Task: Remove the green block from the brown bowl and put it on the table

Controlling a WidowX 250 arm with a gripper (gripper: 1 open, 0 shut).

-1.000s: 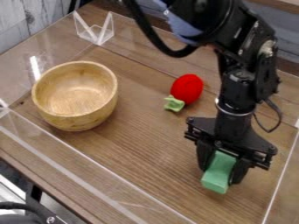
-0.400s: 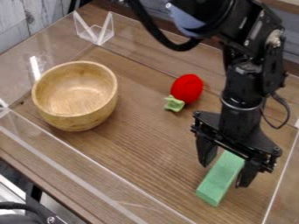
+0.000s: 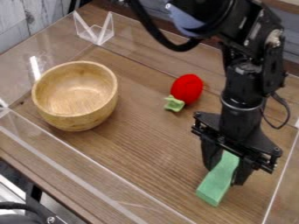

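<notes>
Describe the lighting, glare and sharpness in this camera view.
Camera view: soft, even light; faint shadows under the brown bowl and red ball; pale glare on the clear walls; the green block and gripper slightly soft, the whole picture coarse.

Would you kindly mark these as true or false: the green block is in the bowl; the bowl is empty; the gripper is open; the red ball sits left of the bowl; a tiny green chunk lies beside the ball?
1. The green block is in the brown bowl. False: it lies on the table, out of the bowl.
2. The bowl is empty. True.
3. The gripper is open. True: its fingers stand either side of the block's upper end.
4. The red ball sits left of the bowl. False: it is to the right.
5. A tiny green chunk lies beside the ball. True.
</notes>
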